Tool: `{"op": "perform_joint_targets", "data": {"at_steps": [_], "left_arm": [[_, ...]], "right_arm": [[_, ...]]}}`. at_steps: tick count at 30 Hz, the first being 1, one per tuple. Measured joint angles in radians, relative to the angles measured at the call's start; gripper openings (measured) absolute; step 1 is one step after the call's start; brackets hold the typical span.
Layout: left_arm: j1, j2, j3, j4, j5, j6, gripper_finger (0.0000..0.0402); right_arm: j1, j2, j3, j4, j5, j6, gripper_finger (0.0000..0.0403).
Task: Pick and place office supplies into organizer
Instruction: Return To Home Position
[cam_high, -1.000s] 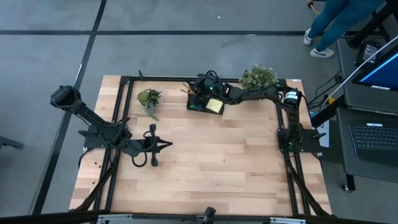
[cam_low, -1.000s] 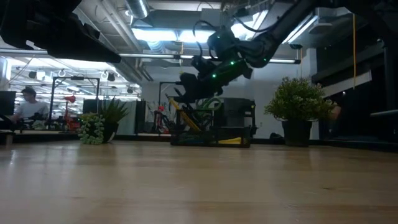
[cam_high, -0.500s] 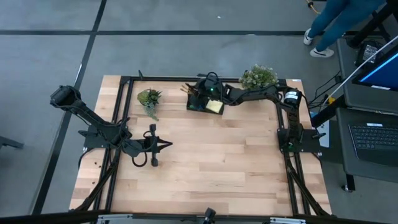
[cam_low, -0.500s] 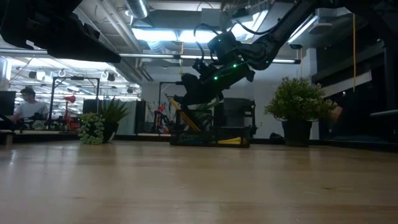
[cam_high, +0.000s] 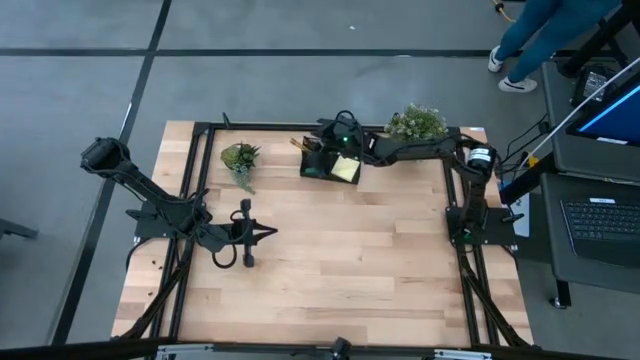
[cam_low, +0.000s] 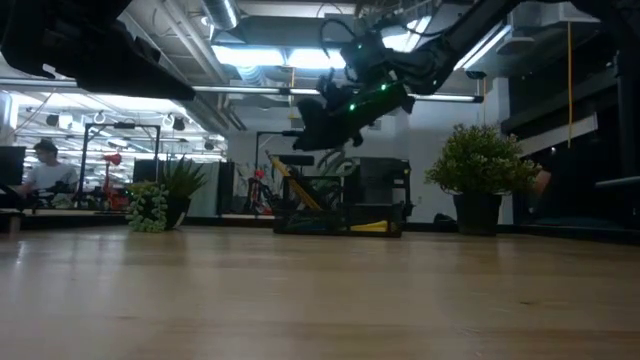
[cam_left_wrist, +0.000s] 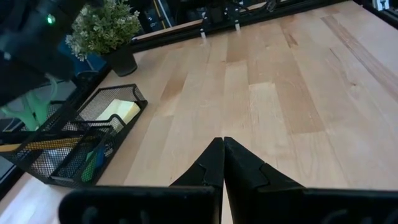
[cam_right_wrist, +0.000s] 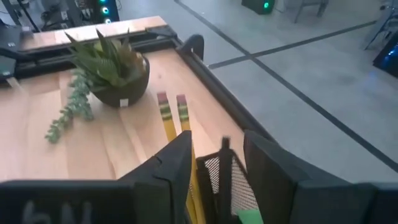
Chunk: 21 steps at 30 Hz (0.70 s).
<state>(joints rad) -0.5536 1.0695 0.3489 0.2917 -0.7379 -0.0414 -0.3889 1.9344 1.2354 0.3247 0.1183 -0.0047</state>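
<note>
The black mesh organizer (cam_high: 328, 165) stands at the table's far middle, with a yellow sticky-note pad (cam_high: 347, 170) in its lower tray. Two wooden pencils (cam_right_wrist: 171, 118) stick up slanting out of its taller section. My right gripper (cam_right_wrist: 217, 162) hangs open just above the organizer (cam_low: 340, 215), its fingers either side of the mesh rim (cam_right_wrist: 227, 177) and touching nothing; it is also seen in the high view (cam_high: 323, 133). Something green (cam_right_wrist: 249, 218) shows below its fingers. My left gripper (cam_left_wrist: 222, 162) is shut on nothing, over the table's left half (cam_high: 268, 235).
A small potted succulent (cam_high: 240, 158) stands left of the organizer and a bushier potted plant (cam_high: 415, 122) to its right, both by the far edge. The wood from the middle of the table to its near edge (cam_high: 340, 270) is bare. A person's legs (cam_high: 540, 30) show beyond the far right corner.
My right gripper has opened and risen a little above the organizer, which has stayed where it was.
</note>
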Motion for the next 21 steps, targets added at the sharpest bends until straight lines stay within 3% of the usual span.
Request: {"op": "perform_joint_targets", "data": {"at_steps": [5, 11, 14, 21], "left_arm": [[0.0, 0.0, 0.0, 0.021, -0.005, 0.024, 0.0001], [0.002, -0.041, 0.0, 0.086, -0.004, 0.146, 0.0002], [0.016, -0.112, 0.0, 0.069, 0.02, 0.195, 0.0002], [0.191, -0.321, 0.0, -0.048, 0.334, 0.238, 0.0002]], "right_arm": [[0.008, -0.092, 0.0, -0.096, 0.002, 0.001, 0.013], [0.061, -0.214, 0.0, -0.236, 0.004, -0.06, 0.0018], [0.102, -0.274, 0.001, -0.305, 0.003, -0.082, 0.0011], [0.204, -0.382, -0.02, -0.373, 0.003, -0.106, 0.0004]]}}
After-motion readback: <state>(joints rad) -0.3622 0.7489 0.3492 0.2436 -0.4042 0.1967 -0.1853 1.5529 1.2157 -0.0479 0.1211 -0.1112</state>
